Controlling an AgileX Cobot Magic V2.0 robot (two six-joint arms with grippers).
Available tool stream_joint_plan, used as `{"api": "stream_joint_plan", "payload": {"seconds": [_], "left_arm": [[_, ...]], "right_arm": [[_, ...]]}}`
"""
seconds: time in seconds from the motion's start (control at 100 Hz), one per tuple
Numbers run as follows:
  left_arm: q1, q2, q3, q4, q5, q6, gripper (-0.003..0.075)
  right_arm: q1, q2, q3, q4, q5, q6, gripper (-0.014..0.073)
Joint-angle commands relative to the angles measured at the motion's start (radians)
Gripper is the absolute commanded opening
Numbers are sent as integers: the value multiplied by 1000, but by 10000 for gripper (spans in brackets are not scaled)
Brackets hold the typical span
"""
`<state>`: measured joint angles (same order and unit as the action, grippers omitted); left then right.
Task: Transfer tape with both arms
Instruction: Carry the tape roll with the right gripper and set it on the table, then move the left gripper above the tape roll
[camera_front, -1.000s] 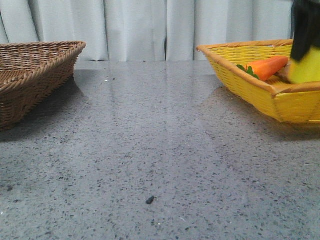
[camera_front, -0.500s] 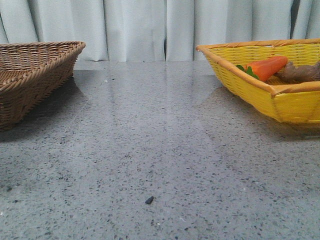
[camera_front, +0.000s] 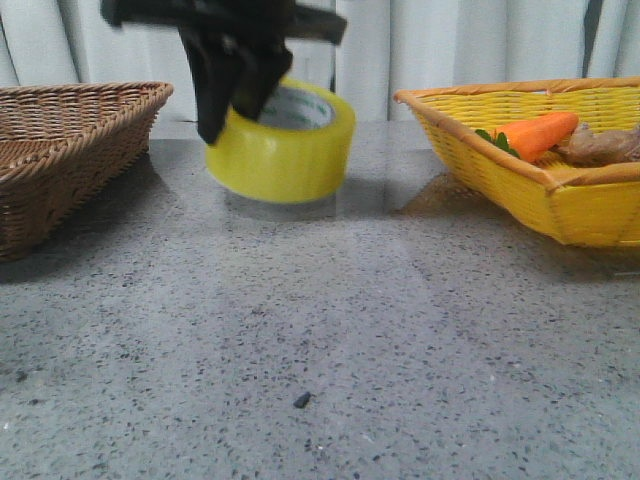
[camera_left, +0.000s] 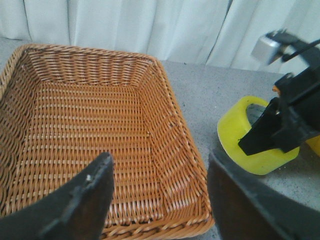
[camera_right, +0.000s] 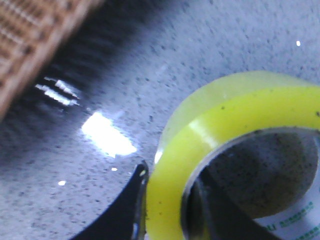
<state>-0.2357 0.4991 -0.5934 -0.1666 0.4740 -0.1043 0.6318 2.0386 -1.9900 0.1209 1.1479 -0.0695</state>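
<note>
The tape (camera_front: 285, 150) is a wide yellow roll with a white core. It hangs tilted, low over the grey table, a little right of the brown basket. My right gripper (camera_front: 235, 95) is shut on its wall, one finger inside the core and one outside. The right wrist view shows this grip (camera_right: 167, 215) on the tape (camera_right: 225, 115). My left gripper (camera_left: 160, 165) is open and empty above the near right corner of the brown basket (camera_left: 100, 110). From there the tape (camera_left: 235, 130) and the right gripper (camera_left: 280, 125) show off to one side.
The brown wicker basket (camera_front: 70, 140) stands at the left edge. A yellow wicker basket (camera_front: 500, 170) at the right holds an orange carrot (camera_front: 540, 133) and a brown lumpy item (camera_front: 600, 145). White curtains hang behind. A small dark speck (camera_front: 300, 400) lies on the table in front.
A second ago the right gripper held the tape over the yellow basket, then left the view. Now it holds the tape left of centre, near the brown basket.
</note>
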Motion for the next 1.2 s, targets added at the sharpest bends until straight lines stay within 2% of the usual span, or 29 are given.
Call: {"api": "stream_joint_plan", "payload": {"seconds": [0.0, 0.11, 0.16, 0.19, 0.24, 0.29, 0.45, 0.56, 0.69, 0.96, 1.07, 1.19], "left_arm": [[-7, 10, -37, -13, -44, -3, 384], [-7, 12, -37, -17, -42, -1, 384], [-9, 19, -37, -17, -54, 9, 384], [-8, 24, -37, -30, -62, 31, 384], [-8, 36, -39, -62, -80, 91, 384], [-8, 56, -55, -109, -86, 155, 384], [-9, 177, -169, -222, -75, 349, 384], [-40, 295, -288, -224, -38, 393, 384], [-104, 447, -440, -224, 35, 428, 384], [-235, 844, -816, -224, 361, 442, 384], [-260, 999, -968, -226, 478, 440, 384], [-267, 1116, -1082, -226, 508, 421, 384]], "right_arm": [[-3, -72, -36, -7, -31, -7, 111], [-3, -98, -38, 3, -8, -2, 358], [-3, -133, -38, 22, -1, -2, 435], [-3, -157, -38, 39, -5, -2, 442], [-3, -206, -38, 65, -24, -2, 410], [-3, -266, -38, 85, -46, -11, 335], [7, -476, -25, 87, -25, -26, -72], [29, -629, 47, 79, -15, -30, -53], [39, -802, 221, 67, -65, -30, -53], [37, -1103, 598, 35, -254, -26, -53], [37, -1162, 663, 35, -296, 6, -53], [37, -1188, 673, 37, -291, 10, -53]]}}
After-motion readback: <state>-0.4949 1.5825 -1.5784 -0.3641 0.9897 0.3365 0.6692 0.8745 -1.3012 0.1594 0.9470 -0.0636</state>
